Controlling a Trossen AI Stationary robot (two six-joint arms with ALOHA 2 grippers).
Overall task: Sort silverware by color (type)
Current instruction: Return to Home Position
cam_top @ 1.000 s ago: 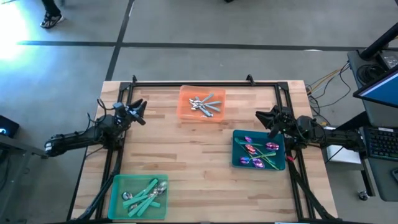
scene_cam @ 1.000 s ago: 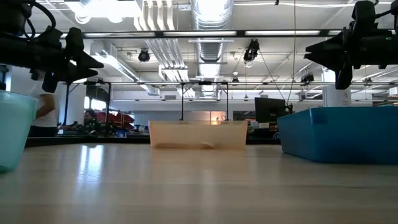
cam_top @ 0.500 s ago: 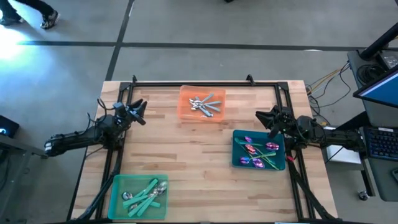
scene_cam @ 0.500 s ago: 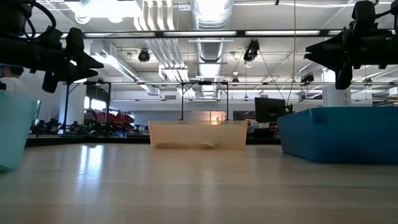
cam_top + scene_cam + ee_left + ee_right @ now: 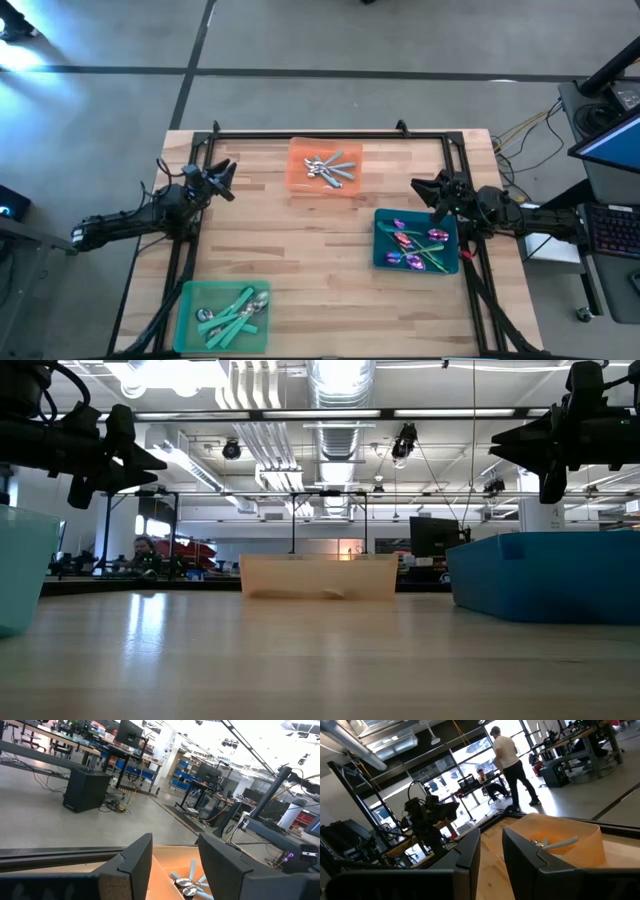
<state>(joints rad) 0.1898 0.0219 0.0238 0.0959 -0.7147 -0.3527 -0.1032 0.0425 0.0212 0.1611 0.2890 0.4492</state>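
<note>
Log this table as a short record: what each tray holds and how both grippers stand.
orange tray: silvery spoons; top centre of the table in the high view
blue tray: purple-pink cutlery; right side
green tray: green-handled cutlery; lower left corner
left gripper: open, empty, raised at the left edge
right gripper: nearly closed, empty, raised beside the blue tray
</note>
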